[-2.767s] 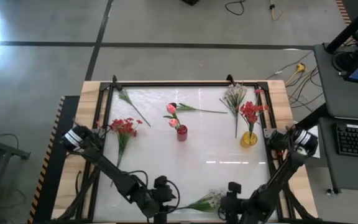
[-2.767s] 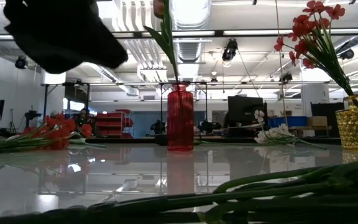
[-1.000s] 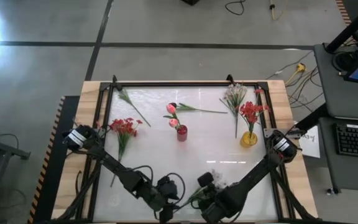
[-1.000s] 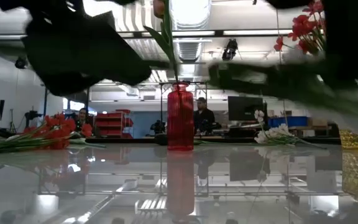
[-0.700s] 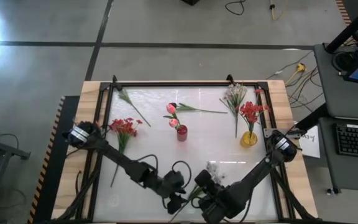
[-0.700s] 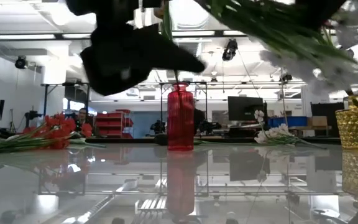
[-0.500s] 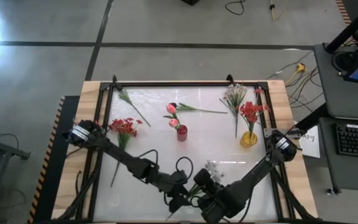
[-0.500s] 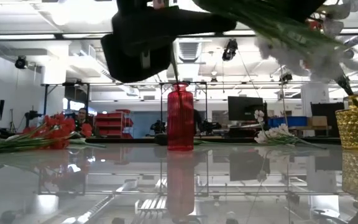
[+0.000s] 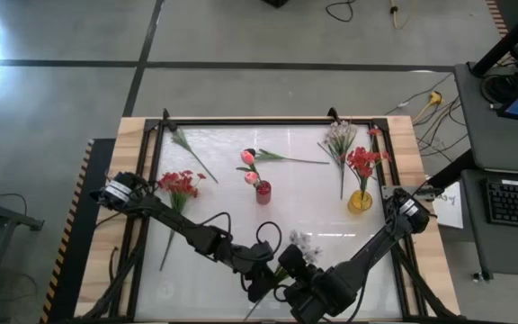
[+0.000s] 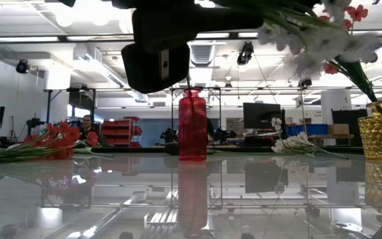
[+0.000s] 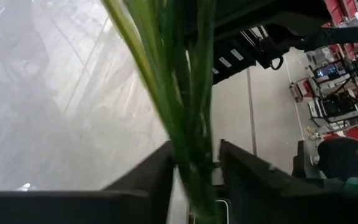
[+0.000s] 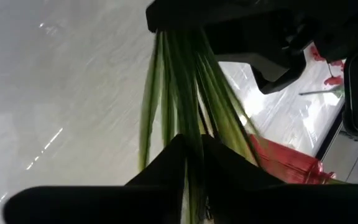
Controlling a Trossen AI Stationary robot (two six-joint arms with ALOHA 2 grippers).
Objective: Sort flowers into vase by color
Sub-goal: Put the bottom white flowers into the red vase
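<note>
A spray of tiny white blossoms [image 9: 302, 243] on a bundle of green stems is held up over the table's near middle; its blossoms [image 10: 323, 36] show at the top of the low view. My right gripper [image 9: 288, 270] is shut on the stems. My left gripper [image 9: 261, 281] sits just left of it, fingers closed in on the same stems. A red vase [image 9: 263, 192] holds a pink rosebud. A gold vase [image 9: 360, 200] holds red blooms. My left gripper has the green stem bundle [image 11: 191, 155] between its two fingers [image 11: 151, 180], which lie across the stems. The bundle fills the gap and runs on toward the right arm, clear of the table. My right gripper pinches the stems [image 12: 194, 140] between its two fingers [image 12: 169, 165], across the bundle. The stems run on from there into the left gripper, and the spray is lifted clear of the table.
Lying on the table: a bunch of red blooms [image 9: 180, 184] at the left, a green stem [image 9: 192, 151] at the far left, a pink rosebud [image 9: 247, 157] with its stem behind the red vase, and another white spray [image 9: 338, 139] at the far right. A black frame rims the table.
My left gripper has moved toward the table's right, up to the stems held by my right gripper. The white spray has risen and swung, its blossoms now high at the right of the low view.
</note>
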